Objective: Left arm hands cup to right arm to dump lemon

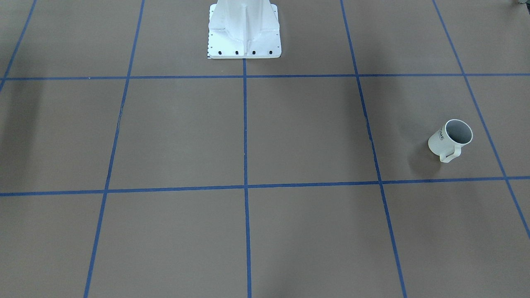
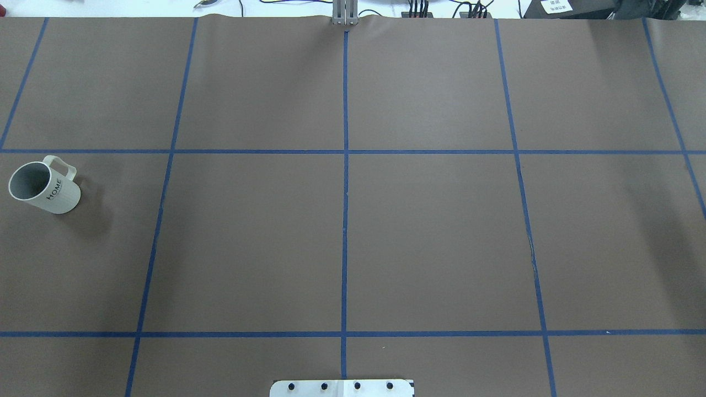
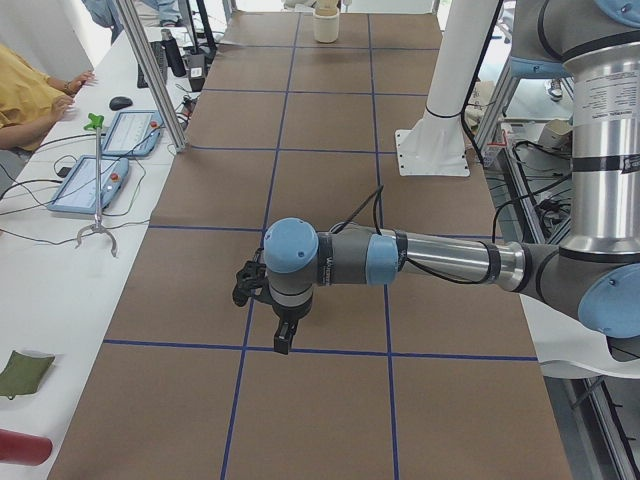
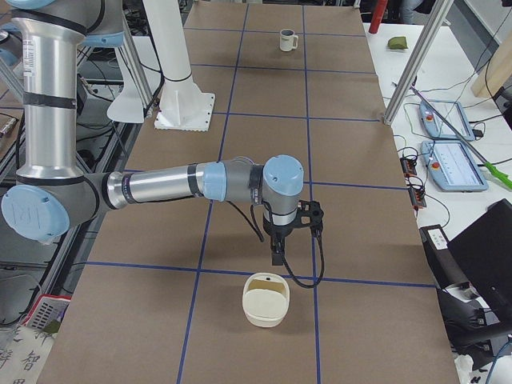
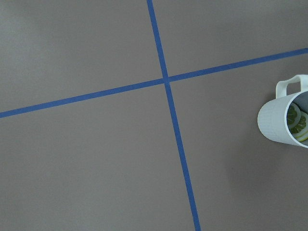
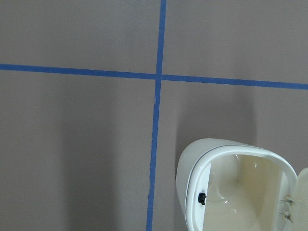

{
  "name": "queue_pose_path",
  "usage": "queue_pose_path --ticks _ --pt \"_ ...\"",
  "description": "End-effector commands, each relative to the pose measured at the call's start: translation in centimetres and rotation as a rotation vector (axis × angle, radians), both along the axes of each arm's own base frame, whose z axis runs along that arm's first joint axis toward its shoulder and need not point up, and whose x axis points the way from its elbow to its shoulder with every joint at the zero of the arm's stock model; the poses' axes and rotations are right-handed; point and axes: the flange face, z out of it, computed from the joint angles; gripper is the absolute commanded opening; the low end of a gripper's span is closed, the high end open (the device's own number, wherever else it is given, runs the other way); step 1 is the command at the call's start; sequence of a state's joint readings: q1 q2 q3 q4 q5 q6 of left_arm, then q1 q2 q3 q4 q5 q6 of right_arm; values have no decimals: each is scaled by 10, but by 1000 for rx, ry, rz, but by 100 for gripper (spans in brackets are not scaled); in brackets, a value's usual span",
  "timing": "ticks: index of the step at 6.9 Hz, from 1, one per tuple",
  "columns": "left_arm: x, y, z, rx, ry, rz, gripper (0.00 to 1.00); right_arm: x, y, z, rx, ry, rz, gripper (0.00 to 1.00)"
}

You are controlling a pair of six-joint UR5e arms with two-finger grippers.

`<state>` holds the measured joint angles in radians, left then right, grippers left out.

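Observation:
The cup (image 2: 44,187), a white mug lettered "HOME", stands on the brown table at the robot's far left; it also shows in the front view (image 1: 450,138) and far off in the right side view (image 4: 288,40). In the left wrist view the cup (image 5: 286,118) sits at the right edge, with the lemon (image 5: 297,124) as yellowish slices inside. My left gripper (image 3: 283,338) hangs above the table and points down; I cannot tell its state. My right gripper (image 4: 277,256) points down just behind a cream container, and its state is also unclear. Neither gripper holds anything.
The cream open-topped container (image 4: 266,300) stands at the robot's far right and fills the lower right of the right wrist view (image 6: 238,187). The white robot pedestal (image 1: 244,33) stands at the table's back edge. A person (image 3: 25,100) sits at a side table with pendants (image 3: 95,180).

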<state>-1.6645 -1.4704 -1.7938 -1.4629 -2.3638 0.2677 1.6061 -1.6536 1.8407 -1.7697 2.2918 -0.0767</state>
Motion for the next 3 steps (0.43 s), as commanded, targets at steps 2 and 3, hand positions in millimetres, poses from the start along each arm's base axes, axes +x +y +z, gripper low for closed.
queue_pose_path --ticks 2,3 --pt "0 0 -8 12 -7 -4 100 0 -1 -2 6 0 0 100" --pt "-1 0 -14 26 -12 -3 100 1 3 -23 48 6 2 100"
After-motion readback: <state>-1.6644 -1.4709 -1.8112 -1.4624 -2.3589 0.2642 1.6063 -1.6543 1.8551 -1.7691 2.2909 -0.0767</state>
